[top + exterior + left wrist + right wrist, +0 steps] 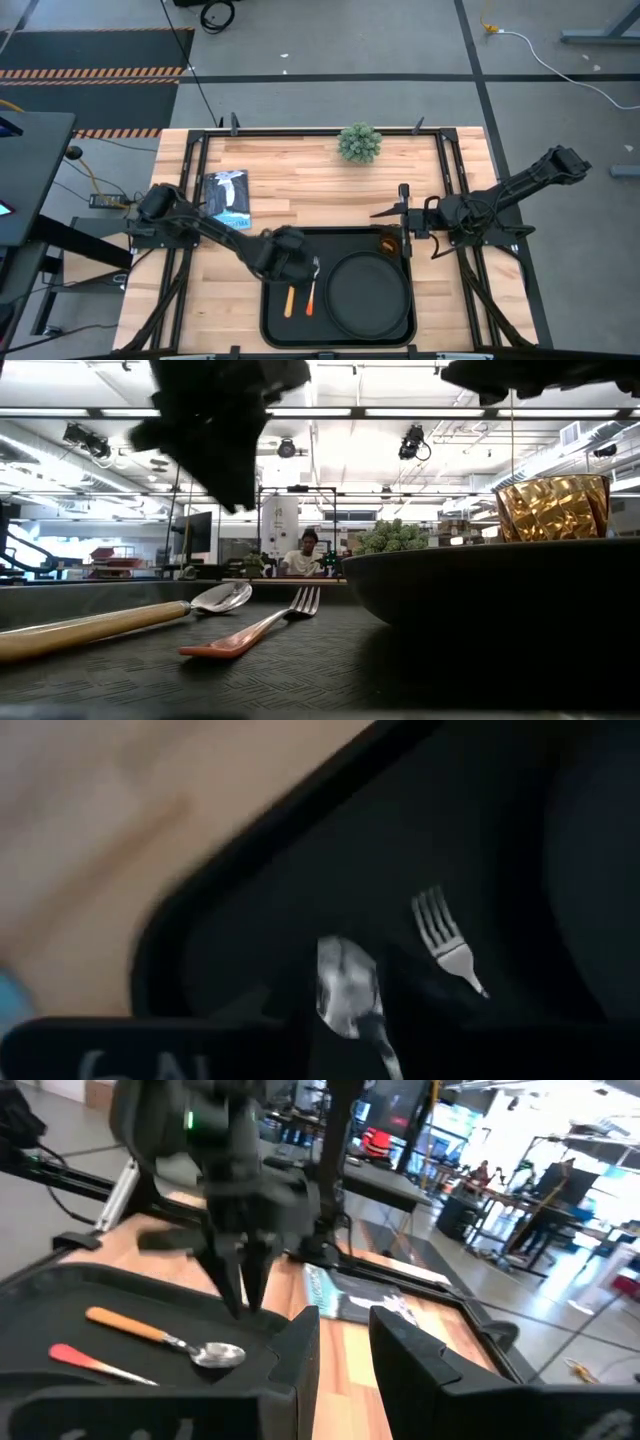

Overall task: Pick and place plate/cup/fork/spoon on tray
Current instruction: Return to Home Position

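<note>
Orange-handled silver spoon (291, 296) and orange-handled fork (312, 285) lie side by side on the black rectangular tray (272, 322) seen from above, bowl and tines toward the worktop's far edge. Wrist view: my left gripper (243, 1280) hovers narrowed above the spoon's bowl; my right gripper (392, 213) is partly open.

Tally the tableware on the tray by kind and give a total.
On the tray:
plate: 1
cup: 1
fork: 1
spoon: 1
Total: 4
</note>
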